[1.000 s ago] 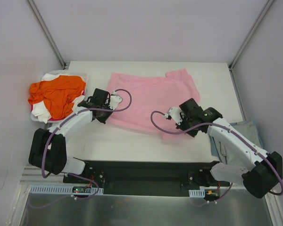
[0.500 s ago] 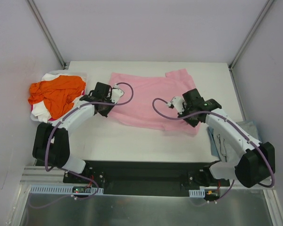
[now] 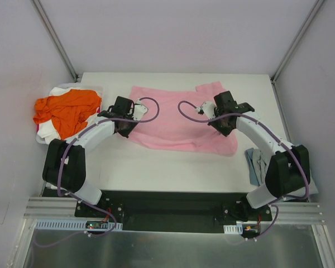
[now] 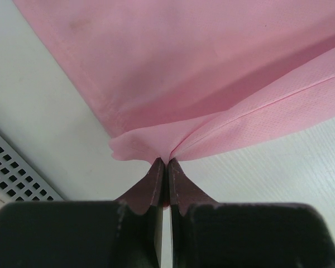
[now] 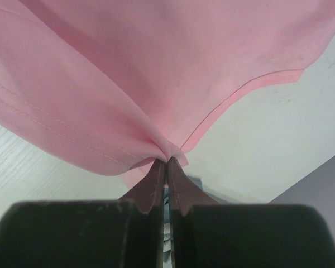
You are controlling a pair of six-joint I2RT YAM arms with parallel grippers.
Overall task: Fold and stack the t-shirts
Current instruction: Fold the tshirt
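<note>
Nearest us, the grey-blue t-shirt lies at the tabletop's right edge. Further in, we see the left hand and right hand each clamped on a pinch of the pink t-shirt, spread mid-tabletop. Far left, the orange t-shirt is heaped on the white t-shirt.

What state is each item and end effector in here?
pink t-shirt: spread on the table, edge pinched at two spots
orange t-shirt: crumpled atop the left pile
white t-shirt: crumpled under the orange one
grey-blue t-shirt: right table edge, partly hidden
left end effector: shut on pink t-shirt
right end effector: shut on pink t-shirt
</note>
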